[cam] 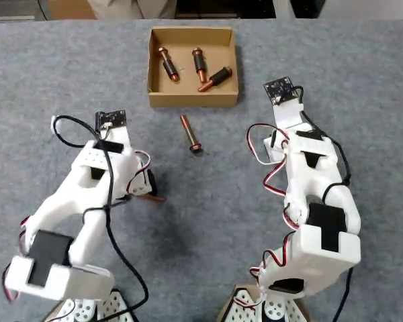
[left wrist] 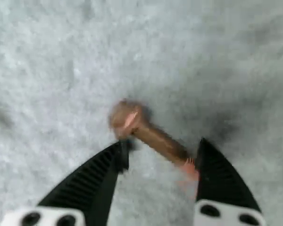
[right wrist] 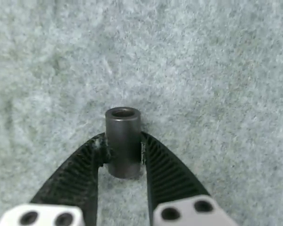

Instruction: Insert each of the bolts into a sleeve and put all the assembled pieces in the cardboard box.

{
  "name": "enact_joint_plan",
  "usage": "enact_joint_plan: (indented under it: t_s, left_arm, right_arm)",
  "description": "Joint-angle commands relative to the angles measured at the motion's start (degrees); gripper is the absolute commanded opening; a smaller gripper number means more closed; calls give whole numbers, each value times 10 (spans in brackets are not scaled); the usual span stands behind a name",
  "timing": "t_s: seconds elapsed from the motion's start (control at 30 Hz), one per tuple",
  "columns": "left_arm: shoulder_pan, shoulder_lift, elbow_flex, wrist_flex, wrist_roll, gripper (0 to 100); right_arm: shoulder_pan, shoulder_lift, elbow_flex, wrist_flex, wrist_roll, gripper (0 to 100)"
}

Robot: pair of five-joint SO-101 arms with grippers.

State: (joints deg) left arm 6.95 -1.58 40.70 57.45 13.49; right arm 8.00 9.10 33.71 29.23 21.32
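Observation:
A copper bolt lies slantwise on the grey carpet between the fingers of my left gripper, which stands open around it; its far end is close to one fingertip. In the high view that gripper is low at the left, with a copper tip beside it. My right gripper is shut on a dark sleeve, held upright with its bore facing up. A second loose bolt lies just in front of the cardboard box, which holds three assembled pieces.
The right arm stretches along the right side of the grey carpet and covers its own gripper from above. Open carpet lies between the two arms and on both sides of the box.

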Motion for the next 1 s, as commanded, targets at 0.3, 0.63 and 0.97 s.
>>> enact_joint_plan:
  t_s: [0.3,0.63,0.97]
  left_arm:
    - [-4,-5,8,-11,-1,106]
    - [-5,-8,-2,-10,-77,103]
    - [-7,-4,-32,-7,-210,28]
  right_arm:
    - [5,-33,-1,-11,-1,2]
    - [5,-34,-1,-11,-1,2]
    - [6,-35,0,-11,-3,2]
